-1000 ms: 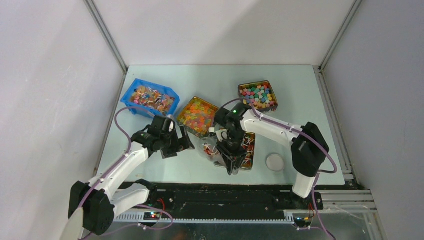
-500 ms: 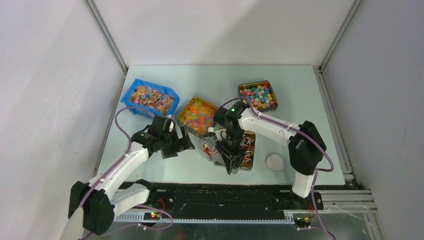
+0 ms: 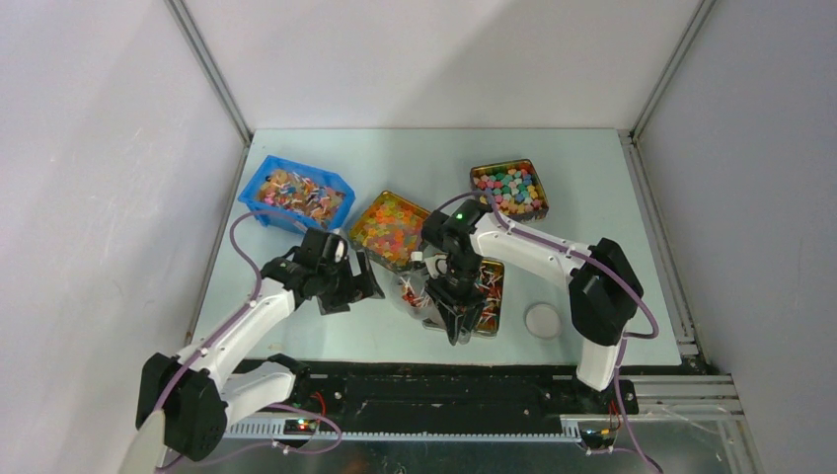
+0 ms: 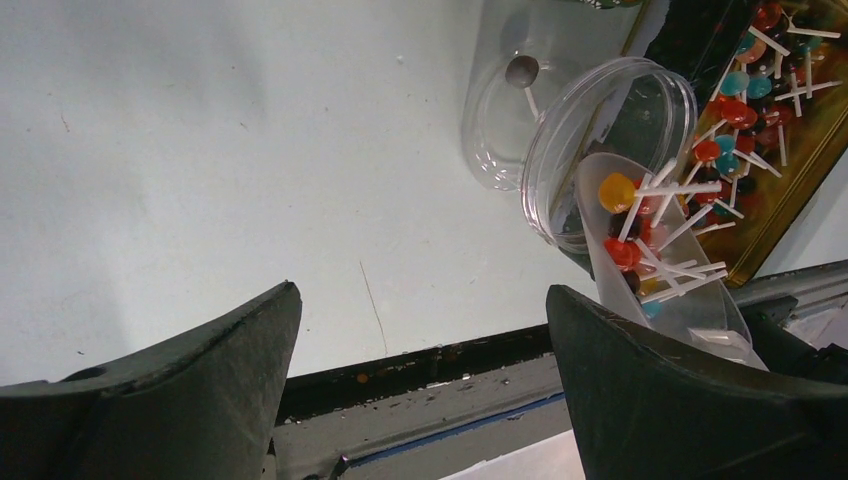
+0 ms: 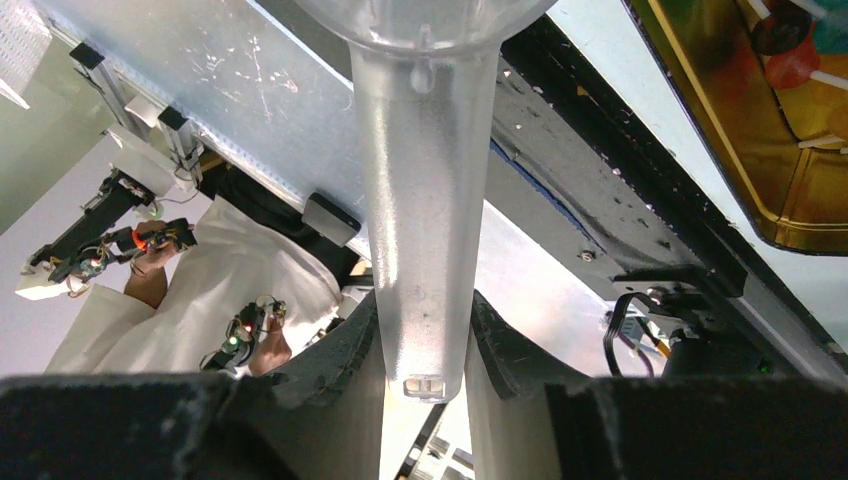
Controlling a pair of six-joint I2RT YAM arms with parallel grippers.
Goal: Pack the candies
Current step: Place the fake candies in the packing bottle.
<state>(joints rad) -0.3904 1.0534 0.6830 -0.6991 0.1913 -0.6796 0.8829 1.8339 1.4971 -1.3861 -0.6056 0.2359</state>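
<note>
My right gripper [image 5: 424, 345] pinches the long handle of a clear plastic scoop [image 5: 425, 170]. The scoop's wide end sits right at the mouth of the clear jar [image 4: 500, 130], which seems tipped on its side on the table [image 4: 200, 150]. A small heap of the candies [image 4: 640, 235] rests in the scoop at the jar's mouth, with sticks poking every way. One brown-headed candy lies deep inside the jar. Many more fill the gold tray [image 4: 800, 170] just beside the jar, on its right. My left gripper [image 4: 422, 330] hangs near the jar's left side, fingers spread wide, holding nothing.

I think these candies are very light and hard, and their thin sticks catch on each other and clump. They look too tiny to pick up one by one, so the scoop should carry them. I would hold only the handle and tip slowly, or some may roll past the jar's rim. The jar looks light and round, so it could roll too.
</note>
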